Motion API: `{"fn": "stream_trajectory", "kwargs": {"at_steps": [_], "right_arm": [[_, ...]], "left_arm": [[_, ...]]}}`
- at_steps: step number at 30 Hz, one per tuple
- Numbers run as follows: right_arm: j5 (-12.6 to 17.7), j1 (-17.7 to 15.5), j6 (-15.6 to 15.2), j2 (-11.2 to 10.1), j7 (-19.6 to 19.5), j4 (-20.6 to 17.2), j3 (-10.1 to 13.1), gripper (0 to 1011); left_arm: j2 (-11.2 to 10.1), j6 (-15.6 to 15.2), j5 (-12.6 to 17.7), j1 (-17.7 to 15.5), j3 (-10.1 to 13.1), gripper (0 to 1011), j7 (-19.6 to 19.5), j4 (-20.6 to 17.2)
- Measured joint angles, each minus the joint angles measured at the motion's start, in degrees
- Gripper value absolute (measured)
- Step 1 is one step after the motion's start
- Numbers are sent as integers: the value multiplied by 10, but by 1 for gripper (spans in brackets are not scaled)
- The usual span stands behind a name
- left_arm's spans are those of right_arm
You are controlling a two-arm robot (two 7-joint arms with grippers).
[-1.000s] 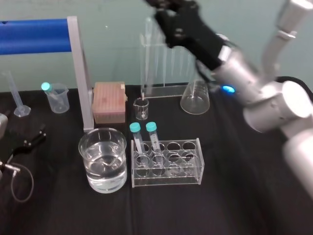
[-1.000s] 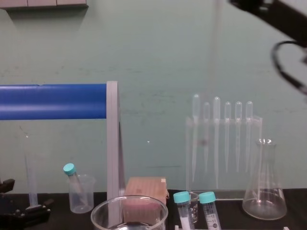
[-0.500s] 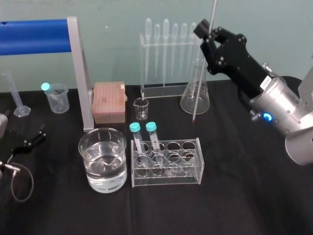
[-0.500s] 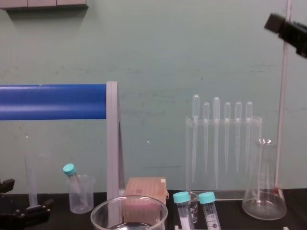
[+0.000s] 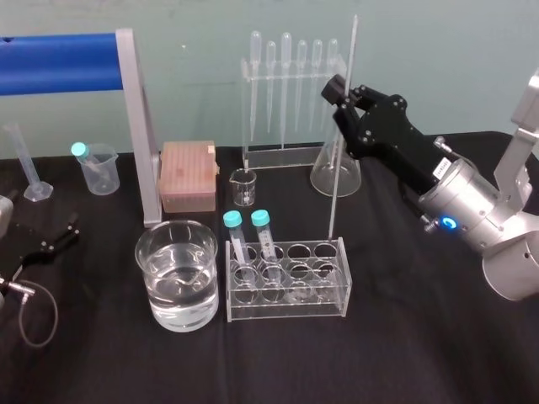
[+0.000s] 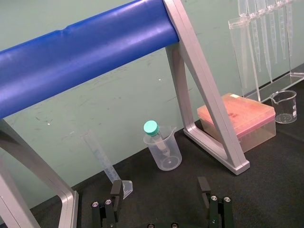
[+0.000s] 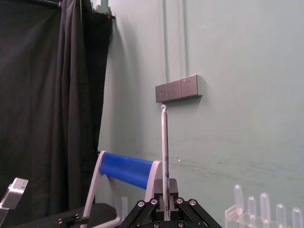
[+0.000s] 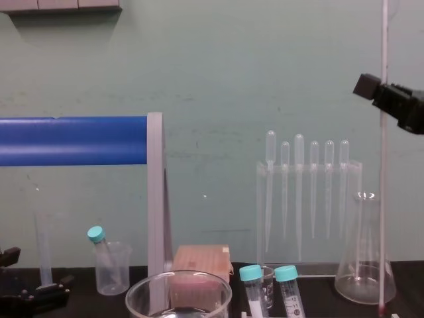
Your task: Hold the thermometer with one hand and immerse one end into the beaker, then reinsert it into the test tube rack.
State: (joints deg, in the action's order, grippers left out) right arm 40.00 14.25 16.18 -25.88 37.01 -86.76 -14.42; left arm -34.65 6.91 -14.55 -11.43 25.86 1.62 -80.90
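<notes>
Right gripper (image 5: 341, 91) has dropped lower and slid over toward the test tube rack (image 5: 286, 310) compared to half a second back. It's clamped tight on the thermometer (image 5: 335, 181), gripping it a bit above the middle. The rod stands nearly upright, and its bottom end has moved from in front of the conical flask (image 5: 347, 178) to the rack's back right corner. Can't tell if the tip is actually in a hole yet. From the chest camera the thermometer (image 8: 382, 199) runs straight down past the flask, reddish tip almost at table level.

Biggest thing around is the blue-barred frame (image 5: 59, 61) on the left. The beaker (image 5: 178, 224) sits just left of the rack, partly full of clear liquid, well apart from the thermometer. Pipette stand (image 5: 290, 76) is at the back, with a pinkish tip box (image 5: 188, 175) in front of it to the left. Left gripper (image 6: 159, 194) is parked low on the far left, fingers spread wide, nothing in them. Two teal-capped tubes (image 5: 233, 220) stand in the rack's left end.
</notes>
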Motion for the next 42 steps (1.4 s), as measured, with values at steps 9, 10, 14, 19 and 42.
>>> {"fn": "stream_trajectory", "kwargs": {"at_steps": [9, 10, 14, 19, 42], "right_arm": [[0, 11, -2, 5, 14, 24, -13, 56], [0, 12, -3, 6, 16, 28, -15, 56], [-3, 16, -7, 5, 18, 37, -19, 56], [-6, 19, -14, 5, 19, 48, -27, 56], [-6, 27, -25, 11, 29, 94, -44, 56]], "left_arm": [[0, 0, 0, 0, 0, 1008, 0, 0], [0, 0, 0, 0, 0, 1008, 0, 0], [0, 0, 0, 0, 0, 1008, 0, 0], [0, 0, 0, 0, 0, 1008, 0, 0], [0, 0, 0, 0, 0, 1008, 0, 0]]}}
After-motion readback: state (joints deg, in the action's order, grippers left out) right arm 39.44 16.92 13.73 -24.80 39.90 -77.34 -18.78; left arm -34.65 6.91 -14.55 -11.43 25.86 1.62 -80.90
